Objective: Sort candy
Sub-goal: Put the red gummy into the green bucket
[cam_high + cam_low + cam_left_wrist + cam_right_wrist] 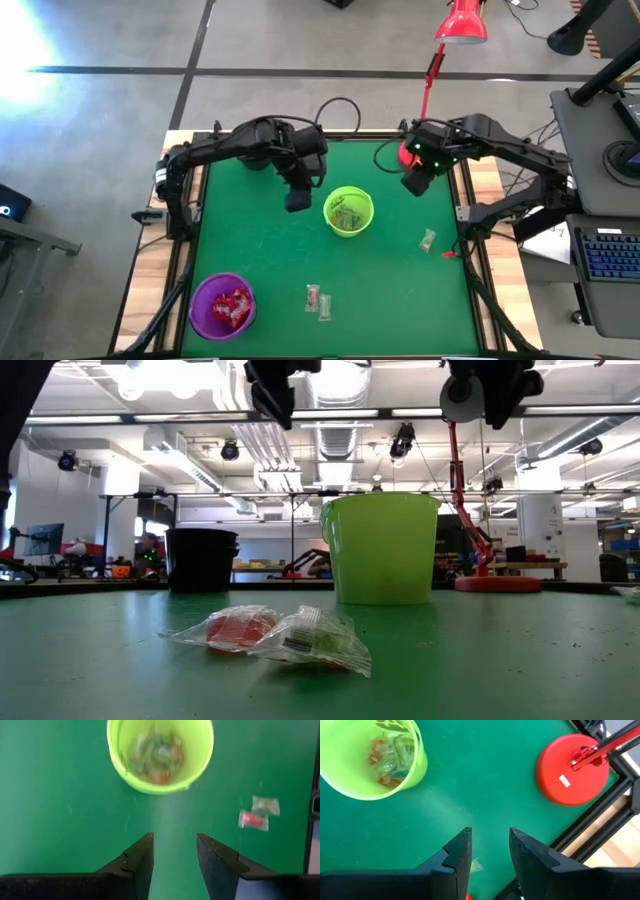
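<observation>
Our left hand (297,201) hangs open and empty beside the green cup (349,211), likely done dropping. Our right hand (415,184) waits open near the desk's (260,260) far right corner, while three candies (318,300) lie loose.

- You have the middle cup (348,211) mid-table, candy inside.
- Left gripper (296,201) just left of it.
- Two loose candies (317,299) near the front edge.
- Corner cup (222,305) front-left.

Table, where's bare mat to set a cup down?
Free: the wide strip between the purple cup and the left gripper, and the mat between the green cup and the lone candy. Crowded: the front middle, where two candies lie, and the back under both arms.
</observation>
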